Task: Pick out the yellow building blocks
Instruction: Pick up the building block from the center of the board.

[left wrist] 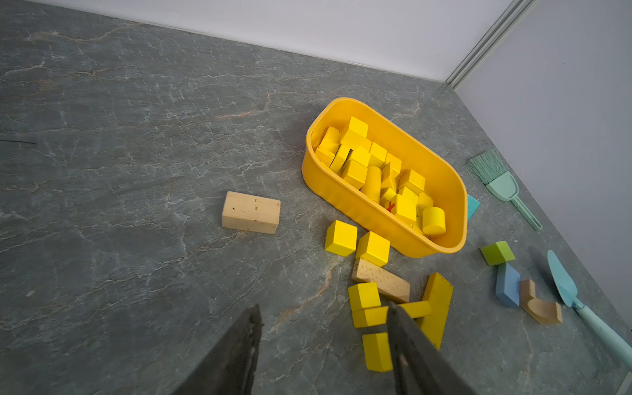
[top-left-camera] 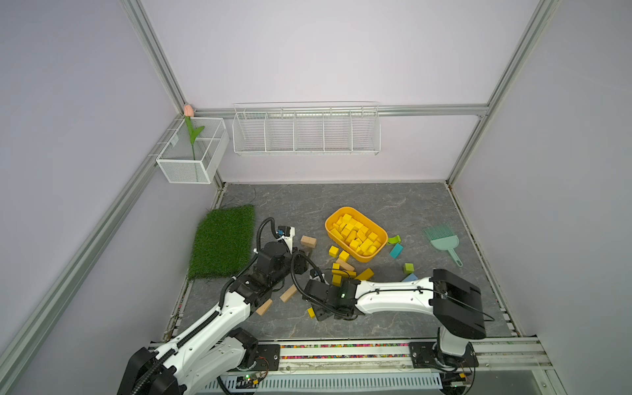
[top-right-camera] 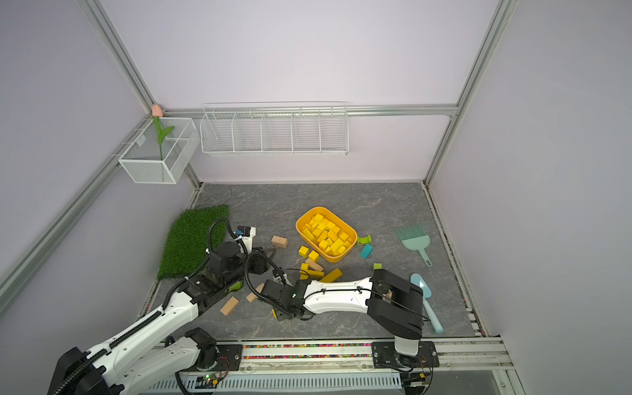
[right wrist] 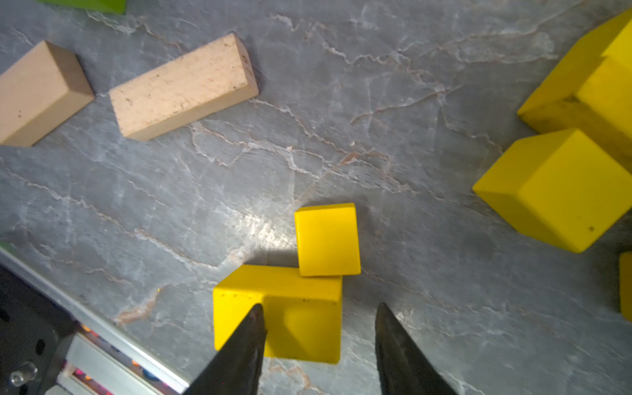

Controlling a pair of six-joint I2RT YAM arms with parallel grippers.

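While most yellow blocks (left wrist: 355, 172) fill the tub (left wrist: 342, 200), 2 lie at the right gripper (right wrist: 319, 306).
Its jaws stand apart over 1 block (right wrist: 301, 328), not clamping it; left gripper (left wrist: 323, 306) gapes, holding nothing; others lie beside the tub.

Two white-shelled arms (top-left-camera: 393, 301) with black joints — ribbed black cables (top-left-camera: 259, 234) alongside, dark tapered claw fingers (right wrist: 239, 349).
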